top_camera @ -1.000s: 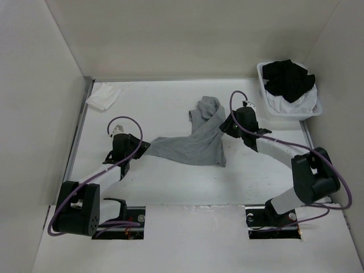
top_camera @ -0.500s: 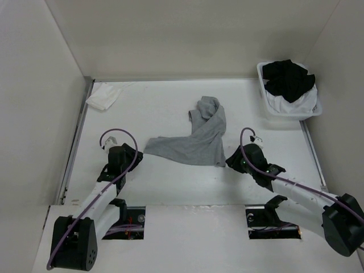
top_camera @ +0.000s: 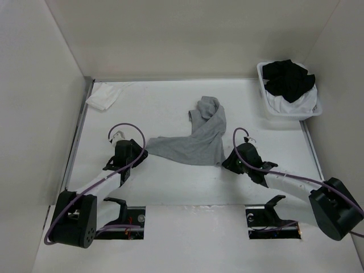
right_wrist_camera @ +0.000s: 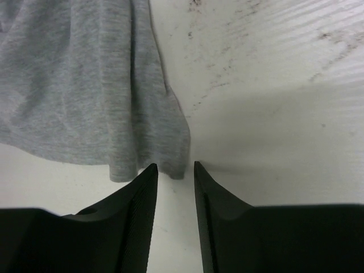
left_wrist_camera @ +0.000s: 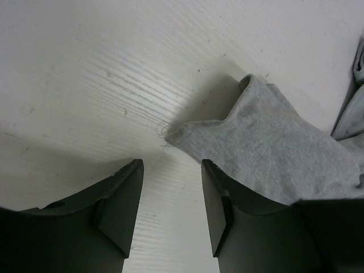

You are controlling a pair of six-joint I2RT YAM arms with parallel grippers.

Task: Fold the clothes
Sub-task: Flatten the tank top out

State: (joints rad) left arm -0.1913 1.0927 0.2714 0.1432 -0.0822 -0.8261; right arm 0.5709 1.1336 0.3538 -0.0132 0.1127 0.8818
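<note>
Presently the grey top [top_camera: 187, 149] is being bracketed, unpinched: one corner lying at 1 o'clock off the spread left fingers [left_wrist_camera: 120, 199], another at 12 o'clock off the spread right fingers [right_wrist_camera: 136, 207].

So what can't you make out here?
- Top view: basket contents under the black garment.
- Left wrist view: most of the grey top, past the right edge.
- Right wrist view: its upper part, past the frame.
- Top view: left hand and right hand fingertips, hidden by their wrists.
</note>
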